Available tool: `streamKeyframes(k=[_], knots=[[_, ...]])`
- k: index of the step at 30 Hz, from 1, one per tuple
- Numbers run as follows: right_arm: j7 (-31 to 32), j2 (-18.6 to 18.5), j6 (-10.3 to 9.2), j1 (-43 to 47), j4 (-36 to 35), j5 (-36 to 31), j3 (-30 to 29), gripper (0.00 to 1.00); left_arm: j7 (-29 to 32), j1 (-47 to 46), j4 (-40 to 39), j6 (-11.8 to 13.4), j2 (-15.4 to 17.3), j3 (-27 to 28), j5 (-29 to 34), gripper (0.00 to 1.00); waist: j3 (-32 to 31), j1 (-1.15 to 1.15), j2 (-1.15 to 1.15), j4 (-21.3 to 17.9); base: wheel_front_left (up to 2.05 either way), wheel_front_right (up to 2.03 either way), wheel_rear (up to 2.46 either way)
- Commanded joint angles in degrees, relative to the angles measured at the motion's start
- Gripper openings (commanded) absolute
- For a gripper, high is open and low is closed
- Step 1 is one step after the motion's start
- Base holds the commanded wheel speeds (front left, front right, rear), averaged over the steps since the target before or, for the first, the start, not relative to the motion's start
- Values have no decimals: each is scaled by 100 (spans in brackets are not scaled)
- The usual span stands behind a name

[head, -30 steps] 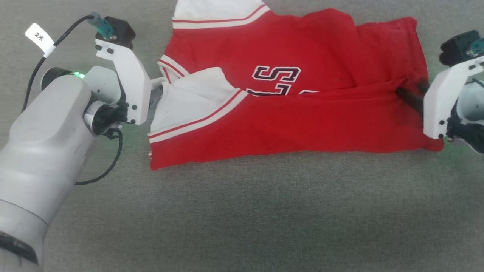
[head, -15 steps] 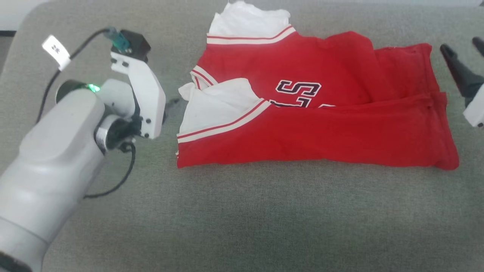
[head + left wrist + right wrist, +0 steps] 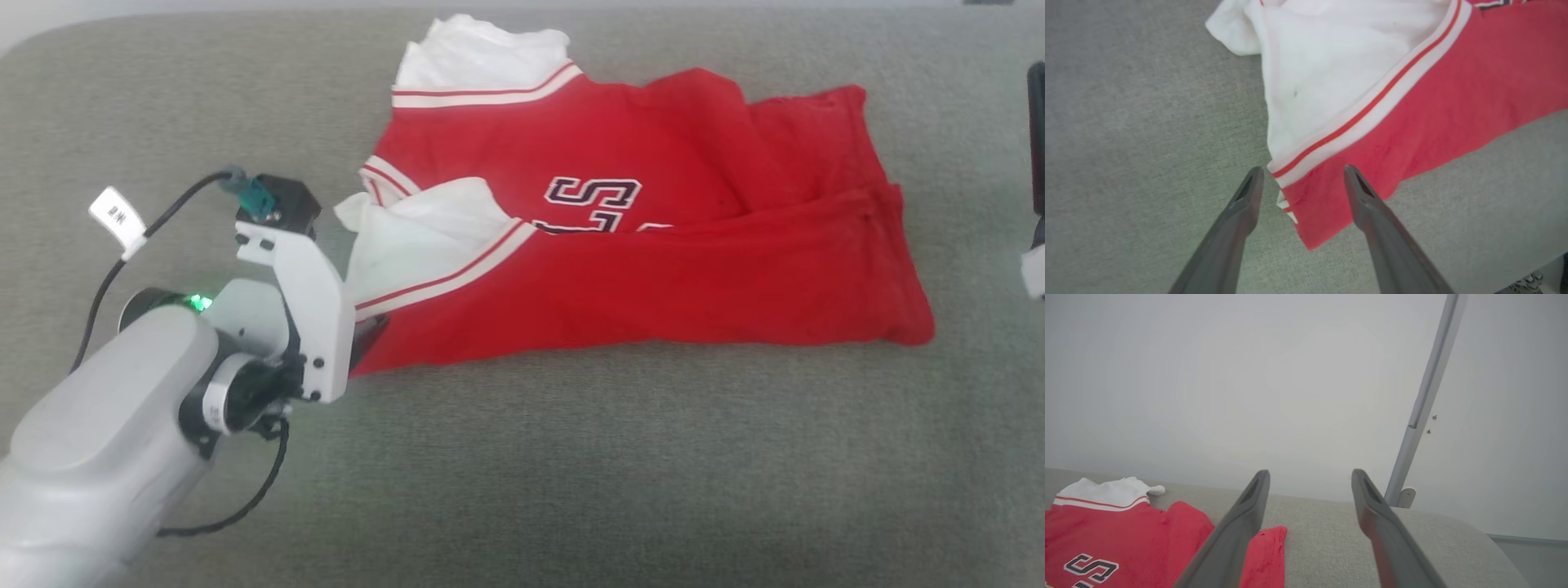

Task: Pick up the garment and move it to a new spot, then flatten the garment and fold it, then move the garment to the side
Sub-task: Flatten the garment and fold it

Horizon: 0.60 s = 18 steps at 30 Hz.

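Moved since half a second ago: left gripper [image 3: 1302, 169], from beside the garment [image 3: 653, 278] to its near-left corner; fingers spread astride it, contact unclear. Right gripper [image 3: 1310, 471]: spread, empty, off its right end. You'll find the garment on grey cushion [image 3: 571, 474], long axis left–right, sleeves [image 3: 424, 237] leftward. Behind: pale wall [image 3: 1290, 375], grey pole [image 3: 1425, 404].

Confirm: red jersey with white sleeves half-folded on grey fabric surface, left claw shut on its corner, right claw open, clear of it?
No. The left claw is open, not shut; the left wrist view shows the corner of the red jersey with white sleeves between its spread fingers. Rest holds: half-folded on the grey fabric surface, right claw open and clear.
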Motion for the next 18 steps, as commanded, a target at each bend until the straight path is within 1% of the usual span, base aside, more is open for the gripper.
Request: streamKeyframes(k=[1,2,3,5,6,9,13,15,16,17,18], knots=[[91,197,-6,184,-267,-130,-180,100,26,143,-153,120,83,31,-34,100,111,0,0,-150,0,0,0],[158,292,-6,277,-421,-199,-267,100,43,201,-216,184,126,40,-48,100,142,0,0,-194,0,0,0],[158,292,-6,277,-421,-199,-267,100,43,201,-216,184,126,40,-48,100,142,0,0,-194,0,0,0],[252,476,-6,445,-685,-308,-452,100,53,305,-270,309,183,59,-82,100,200,0,0,-276,0,0,0],[313,564,-6,519,-802,-336,-515,100,74,354,-251,388,187,85,-130,100,228,0,0,-313,0,0,0],[419,747,-7,680,-1025,-359,-644,100,0,460,-105,507,187,138,-175,100,308,0,0,-418,0,0,0],[574,858,-7,844,-1154,-303,-690,100,70,682,311,654,109,154,-324,100,369,0,0,-520,0,0,0],[698,852,-7,923,-1213,-223,-625,100,119,783,485,668,43,143,-427,100,377,0,0,-544,0,0,0],[773,846,-7,950,-1228,-184,-611,100,179,818,555,646,11,125,-484,76,375,0,0,-548,0,0,0],[887,796,-6,1005,-1236,-109,-518,100,219,828,593,582,-15,81,-506,0,370,0,0,-547,0,0,0],[998,772,-5,1054,-1243,-27,-477,100,294,837,647,565,-26,23,-509,0,364,0,0,-541,0,0,0]])
